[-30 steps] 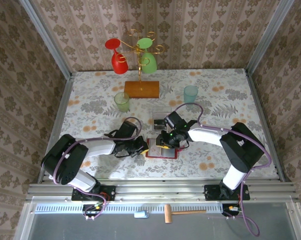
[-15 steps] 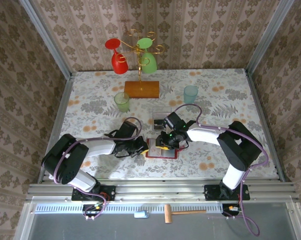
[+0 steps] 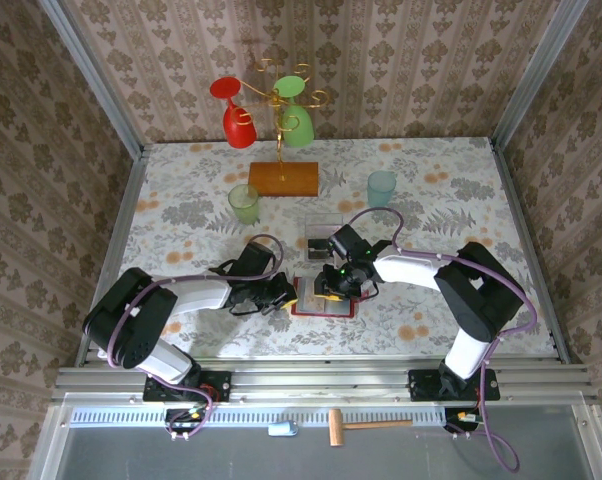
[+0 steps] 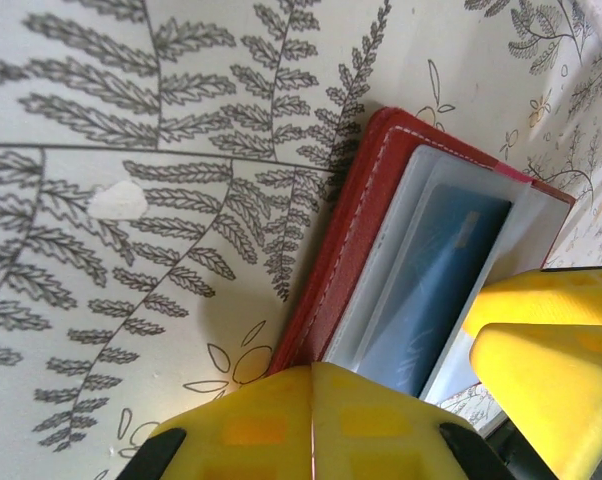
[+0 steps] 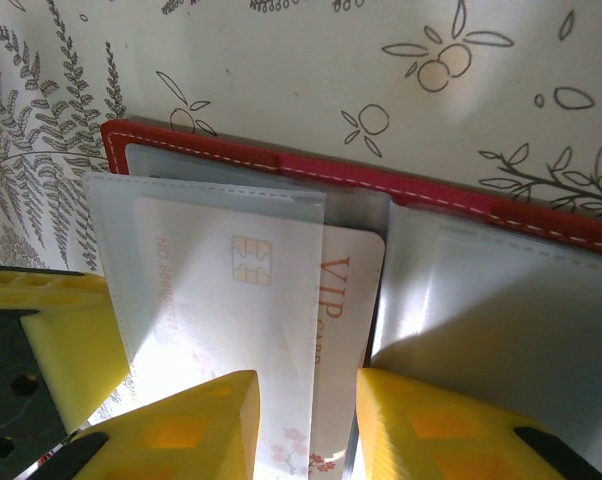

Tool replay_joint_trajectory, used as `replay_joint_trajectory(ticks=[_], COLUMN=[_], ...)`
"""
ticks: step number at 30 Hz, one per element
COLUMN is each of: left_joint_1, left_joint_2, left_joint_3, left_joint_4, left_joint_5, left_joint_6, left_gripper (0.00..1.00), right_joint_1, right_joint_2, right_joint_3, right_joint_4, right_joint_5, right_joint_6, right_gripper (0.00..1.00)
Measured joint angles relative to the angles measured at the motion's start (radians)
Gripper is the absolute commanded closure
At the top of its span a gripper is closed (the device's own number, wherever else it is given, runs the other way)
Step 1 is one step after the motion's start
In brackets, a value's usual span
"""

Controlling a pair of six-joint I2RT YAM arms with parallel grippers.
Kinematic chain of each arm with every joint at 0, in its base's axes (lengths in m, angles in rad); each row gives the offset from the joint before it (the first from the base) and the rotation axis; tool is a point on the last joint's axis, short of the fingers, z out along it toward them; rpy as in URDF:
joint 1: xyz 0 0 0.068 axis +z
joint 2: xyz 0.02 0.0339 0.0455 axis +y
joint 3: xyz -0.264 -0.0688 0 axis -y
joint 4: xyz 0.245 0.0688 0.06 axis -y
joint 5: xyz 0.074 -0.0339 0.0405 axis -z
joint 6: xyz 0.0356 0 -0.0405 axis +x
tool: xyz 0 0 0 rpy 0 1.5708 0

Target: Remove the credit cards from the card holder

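the red card holder point(image 3: 321, 308) is laid open and flat on the flowered bench point(image 3: 181, 215), in the middle of the front part, between the two arms. its clear inner pockets are turned upward.

the left arm point(image 3: 196, 295) is brought to the left edge of the card holder. the left jaws are seen pressed together, with nothing between them, just at the red border. whether the border is touched by them cannot be told. a blue card point(image 4: 431, 290) is seen in the left wrist view, kept fully inside a clear pocket.

the right arm point(image 3: 421, 268) is placed over the card holder from the right side. the right jaws are held partly apart, and a white card point(image 5: 281, 330) with a chip and the letters "vip" is seen lying flat in the gap between them. this card is partly covered by its clear sleeve, and its right edge is outside the sleeve. it cannot be told if the card is touched by the jaws.

a clear box point(image 3: 324, 230) is placed just behind the card holder.
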Motion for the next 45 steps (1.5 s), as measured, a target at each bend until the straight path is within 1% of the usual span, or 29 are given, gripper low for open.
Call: replay_joint_trajectory(ticks=[10,17,21,30,45], left_joint_1=[-0.003,-0.004,-0.015,-0.031,-0.034], left_joint_2=[-0.048,-0.062,-0.047,0.046,0.049], left_joint_3=[0.005,0.055,0.069,0.072,0.072], left_joint_4=[-0.047,-0.082,-0.067,-0.02,-0.019], left_joint_5=[-0.004,-0.005,-0.003,0.016,0.018], left_joint_6=[0.001,0.017,0.019,0.019,0.023], left_gripper=[0.91,0.92,0.92,0.94,0.95], right_joint_1=[-0.005,-0.006,-0.006,-0.016,-0.026], right_joint_2=[-0.046,-0.061,-0.061,-0.061,-0.061], right_joint_3=[0.0,-0.006,-0.017,-0.046,-0.1], right_joint_4=[0.0,0.001,0.005,0.023,0.142], right_joint_5=[0.001,0.0,0.0,-0.008,-0.106], right_joint_6=[0.0,0.001,0.004,0.009,0.056], right_gripper=[0.69,0.69,0.69,0.69,0.69])
